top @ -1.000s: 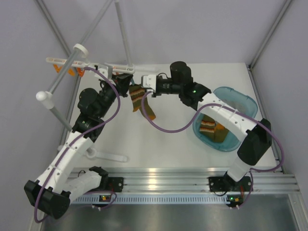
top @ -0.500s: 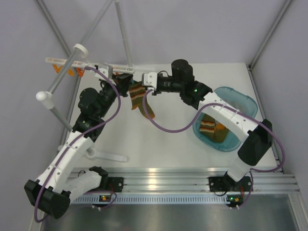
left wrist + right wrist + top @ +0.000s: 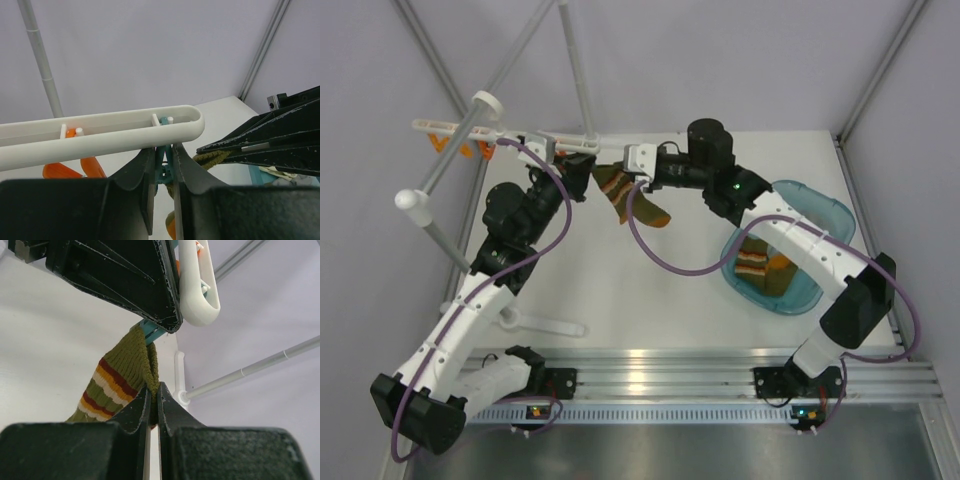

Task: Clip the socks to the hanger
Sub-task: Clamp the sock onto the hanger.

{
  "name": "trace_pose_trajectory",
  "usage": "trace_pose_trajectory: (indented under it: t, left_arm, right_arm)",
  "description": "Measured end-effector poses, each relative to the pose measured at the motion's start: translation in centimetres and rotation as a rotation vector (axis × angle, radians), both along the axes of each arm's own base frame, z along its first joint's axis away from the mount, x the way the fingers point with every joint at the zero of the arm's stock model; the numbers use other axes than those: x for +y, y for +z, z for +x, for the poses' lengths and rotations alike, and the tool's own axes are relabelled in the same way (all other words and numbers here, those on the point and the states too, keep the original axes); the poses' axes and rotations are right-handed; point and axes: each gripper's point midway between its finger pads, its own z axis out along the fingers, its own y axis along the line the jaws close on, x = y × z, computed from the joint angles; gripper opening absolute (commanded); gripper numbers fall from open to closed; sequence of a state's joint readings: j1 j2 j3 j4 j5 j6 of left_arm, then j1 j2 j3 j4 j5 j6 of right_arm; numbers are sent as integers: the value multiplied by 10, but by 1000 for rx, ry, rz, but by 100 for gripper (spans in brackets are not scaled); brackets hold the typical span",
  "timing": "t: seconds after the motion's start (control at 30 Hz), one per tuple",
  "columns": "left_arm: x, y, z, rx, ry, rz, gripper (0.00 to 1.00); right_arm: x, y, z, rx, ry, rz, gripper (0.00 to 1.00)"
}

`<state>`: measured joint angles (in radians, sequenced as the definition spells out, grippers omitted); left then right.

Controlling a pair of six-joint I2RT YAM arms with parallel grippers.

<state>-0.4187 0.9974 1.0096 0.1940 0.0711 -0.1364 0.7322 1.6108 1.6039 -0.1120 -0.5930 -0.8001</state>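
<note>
The hanger (image 3: 470, 130) is a thin white bar at the back left with orange clips (image 3: 470, 150) under it. My left gripper (image 3: 586, 166) is shut on the teal clip (image 3: 163, 167) at the bar's right end (image 3: 100, 132). My right gripper (image 3: 623, 168) is shut on the cuff of an olive striped sock (image 3: 625, 198) and holds it up right next to that clip. In the right wrist view the cuff (image 3: 125, 370) reaches up to the teal clip (image 3: 150, 332). A second sock (image 3: 760, 265) lies in the teal basin (image 3: 815, 215).
Two thick grey-white poles with round end caps (image 3: 485, 102) (image 3: 410, 200) slant up at the left. A white stand foot (image 3: 545, 325) lies on the table near the left arm. The basin sits at the right under my right arm. Frame struts rise behind.
My right gripper has moved back and slightly right, lifting the sock; its toe has swung out to the right. My left gripper has stayed at the clip.
</note>
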Motion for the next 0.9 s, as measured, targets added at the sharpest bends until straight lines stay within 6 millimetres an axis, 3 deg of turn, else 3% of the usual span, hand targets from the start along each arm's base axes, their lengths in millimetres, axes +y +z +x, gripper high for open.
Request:
trace_pose_trajectory:
  t: [0.07,0.2,0.6,0.73,0.9]
  left_arm:
    - [-1,0,-1,1,-7,-2,35]
    - [-8,0,-7,6,-58,-7,46]
    - [0,27,-42,-36,-95,-25,51]
    - [9,39,-66,-55,-102,-26,55]
    - [28,32,-81,-22,-40,-14,57]
  right_arm:
    - [0,0,0,7,0,2,0]
    - [0,0,0,17,0,5,0]
    - [3,15,3,35,-8,40,0]
    - [7,13,8,55,-13,46,0]
    - [12,1,13,85,-21,35,0]
